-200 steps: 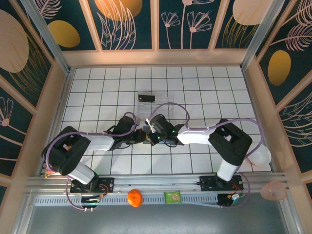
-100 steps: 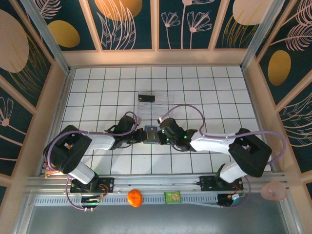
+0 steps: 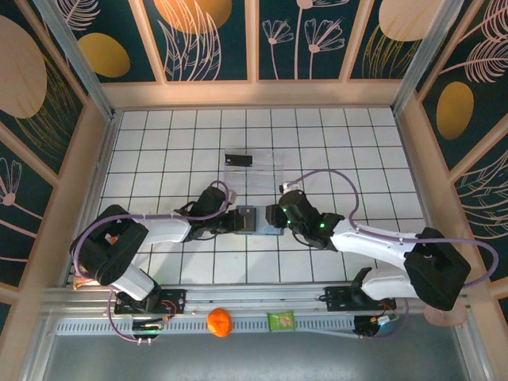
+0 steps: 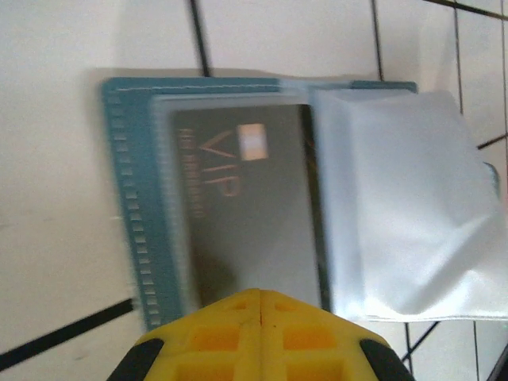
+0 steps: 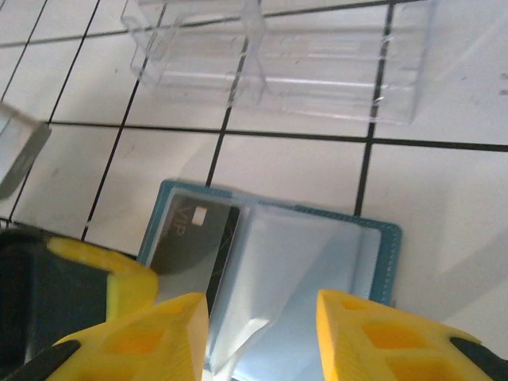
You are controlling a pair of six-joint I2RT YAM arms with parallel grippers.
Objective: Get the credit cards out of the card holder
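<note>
The teal card holder (image 3: 255, 219) lies open on the tiled table between my two grippers. A black credit card (image 4: 238, 214) marked VIP sits in the left clear sleeve, and the same card (image 5: 190, 234) shows in the right wrist view. Loose translucent sleeves (image 4: 405, 214) fan up on the holder's other half. My left gripper (image 4: 260, 295) is shut, its tips resting over the card's near edge. My right gripper (image 5: 262, 321) hangs open above the holder (image 5: 385, 246), nothing between its fingers. Another black card (image 3: 238, 159) lies in the clear tray.
A clear plastic tray (image 3: 262, 168) with compartments stands just beyond the holder; its near wall (image 5: 278, 67) is less than one tile from it. An orange ball (image 3: 219, 321) and a green packet (image 3: 280, 321) sit on the front rail. Wooden walls ring the table.
My right gripper has opened and drawn back to the right, off the holder, and its arm has swung right. The holder now lies spread open. The left gripper has stayed put.
</note>
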